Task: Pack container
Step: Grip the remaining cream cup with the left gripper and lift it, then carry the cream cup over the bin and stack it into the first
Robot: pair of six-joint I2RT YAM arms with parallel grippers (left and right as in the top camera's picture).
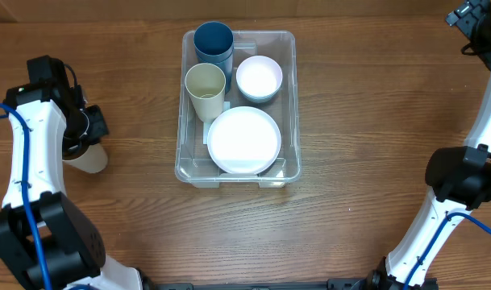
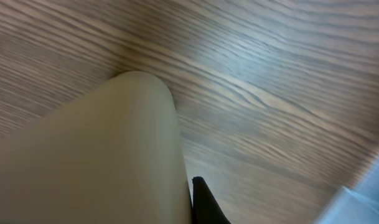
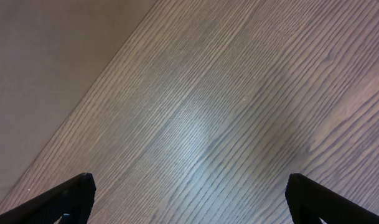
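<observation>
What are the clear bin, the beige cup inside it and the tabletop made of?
Large clear rectangular bin: glossy transparent plastic; table shows through its walls. Tall beige cup in it: likely matte plastic, even colour, no glare. Brown tabletop: wood or wood-look laminate; grain lines show, can't tell which.

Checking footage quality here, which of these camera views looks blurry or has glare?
Left wrist: the cup outside the bin looms close and soft, the wood grain behind it smeared. Right wrist: a pale sheen on the table, grain crisp. Overhead: sharp, evenly lit.

Overhead top-down; wrist views close above table [image 1: 350, 121].
</observation>
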